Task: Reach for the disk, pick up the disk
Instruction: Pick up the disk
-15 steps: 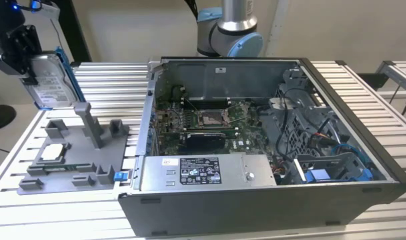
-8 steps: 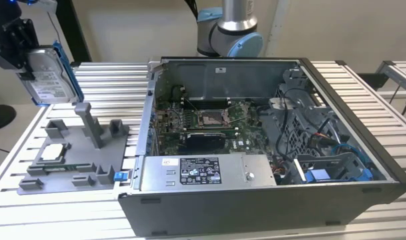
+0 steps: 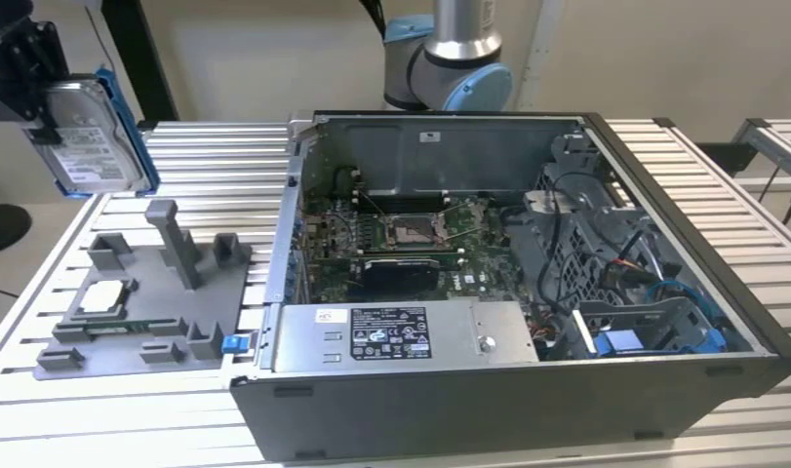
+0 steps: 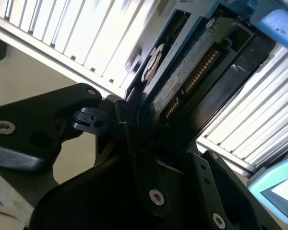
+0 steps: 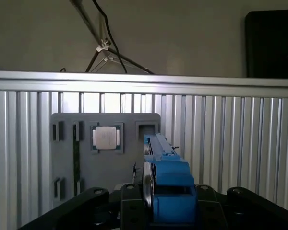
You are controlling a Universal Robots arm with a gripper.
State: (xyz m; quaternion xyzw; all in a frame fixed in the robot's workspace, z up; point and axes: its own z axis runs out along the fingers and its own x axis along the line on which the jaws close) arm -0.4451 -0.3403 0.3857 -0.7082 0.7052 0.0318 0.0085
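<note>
Silver-grey disk [image 3: 90, 136] pinched edgewise between fingers [image 3: 37, 93], held clear of bench [image 3: 213, 156], above grey fixture [image 3: 148, 322]; long axis hangs down from fingers, label facing outward.

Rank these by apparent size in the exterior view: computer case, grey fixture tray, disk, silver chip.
1. computer case
2. grey fixture tray
3. disk, clamped in the gripper, perhaps nearer the camera
4. silver chip

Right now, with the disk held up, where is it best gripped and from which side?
Probably across its two flat faces at the upper end, from above, as the gripper holds the disk now. It hangs upright on edge; the broad faces offer flat contact, the blue rails only narrow edges.
</note>
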